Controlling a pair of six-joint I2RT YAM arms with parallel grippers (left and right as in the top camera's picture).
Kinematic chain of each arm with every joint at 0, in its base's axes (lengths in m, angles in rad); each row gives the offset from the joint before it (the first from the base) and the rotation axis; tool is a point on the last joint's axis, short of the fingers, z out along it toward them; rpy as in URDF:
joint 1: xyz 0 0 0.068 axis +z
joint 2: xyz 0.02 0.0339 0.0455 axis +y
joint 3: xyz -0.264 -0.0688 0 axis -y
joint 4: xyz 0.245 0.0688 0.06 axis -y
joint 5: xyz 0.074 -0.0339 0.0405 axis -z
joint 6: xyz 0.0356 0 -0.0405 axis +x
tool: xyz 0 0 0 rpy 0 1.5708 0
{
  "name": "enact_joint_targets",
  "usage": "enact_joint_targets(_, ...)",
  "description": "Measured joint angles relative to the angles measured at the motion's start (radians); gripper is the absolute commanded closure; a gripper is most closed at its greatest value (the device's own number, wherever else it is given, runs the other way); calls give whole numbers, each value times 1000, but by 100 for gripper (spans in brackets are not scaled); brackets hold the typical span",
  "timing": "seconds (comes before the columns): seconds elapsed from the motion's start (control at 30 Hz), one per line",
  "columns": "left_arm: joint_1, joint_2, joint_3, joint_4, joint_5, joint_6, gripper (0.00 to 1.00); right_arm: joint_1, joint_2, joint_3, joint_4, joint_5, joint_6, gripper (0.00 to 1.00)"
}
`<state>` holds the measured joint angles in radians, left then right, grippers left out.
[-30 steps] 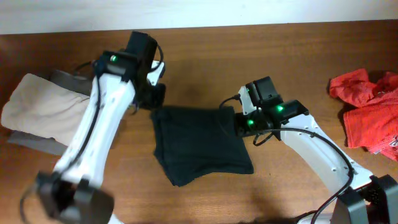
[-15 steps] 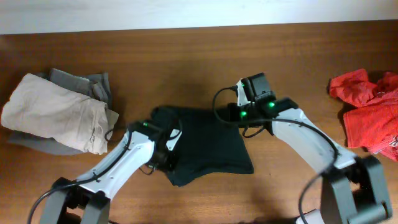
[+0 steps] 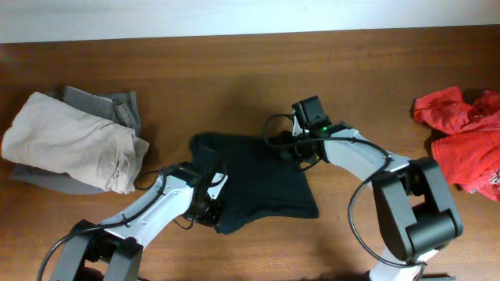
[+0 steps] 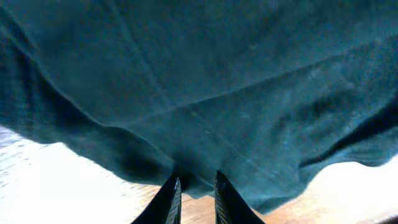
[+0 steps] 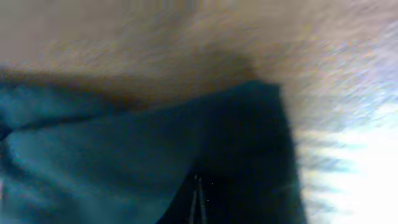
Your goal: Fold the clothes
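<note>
Brown wood desk, pale wall strip along the far edge.

Left tool: fingertips stand a narrow gap apart, right at the lower left edge of the black T-shirt. The wrist view shows the hem bunched at the tips; can't tell if cloth is actually pinched between them. From overhead, this tool sits low over the shirt's lower left side. The left arm comes in from the bottom left.

Right tool: jaws pressed together, no gap seen in the blurred wrist view, dark fabric all around the tips. It sits at the shirt's upper right corner. Can't tell whether it grips cloth or only rests on it. The right arm reaches in from the bottom right.

T-shirt lies mid-desk between the two arms, flat, roughly folded into an uneven block. Its upper edge is fairly straight; its lower edge slants to a point at the lower left. Seams and creases run across it in the left wrist view. Wood shows around it on every side.

Far left: beige garment folded, lying on top of a grey garment, well apart from the shirt. Far right edge: red garment, crumpled, partly cut off by the frame, also well apart.
</note>
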<state>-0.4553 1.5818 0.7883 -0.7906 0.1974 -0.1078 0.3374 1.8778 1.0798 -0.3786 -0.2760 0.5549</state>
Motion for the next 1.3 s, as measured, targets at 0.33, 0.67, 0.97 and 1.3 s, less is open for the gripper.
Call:
enact_joint_targets(0.33, 0, 0, -1, -8, 70, -25, 81, -5, 11, 2, 243, 122, 21, 96)
enact_joint_targets(0.67, 0, -4, 38, -75, 84, -31, 62, -158, -25, 87, -41, -51, -120, 53)
enact_joint_targets(0.97, 0, -40, 359, -217, -11, -35, 25, -337, -103, 121, -379, -292, -418, 36)
enact_joint_targets(1.3, 40, -46, 562, -213, -215, -39, 24, -319, -100, -53, -224, -344, -576, 36)
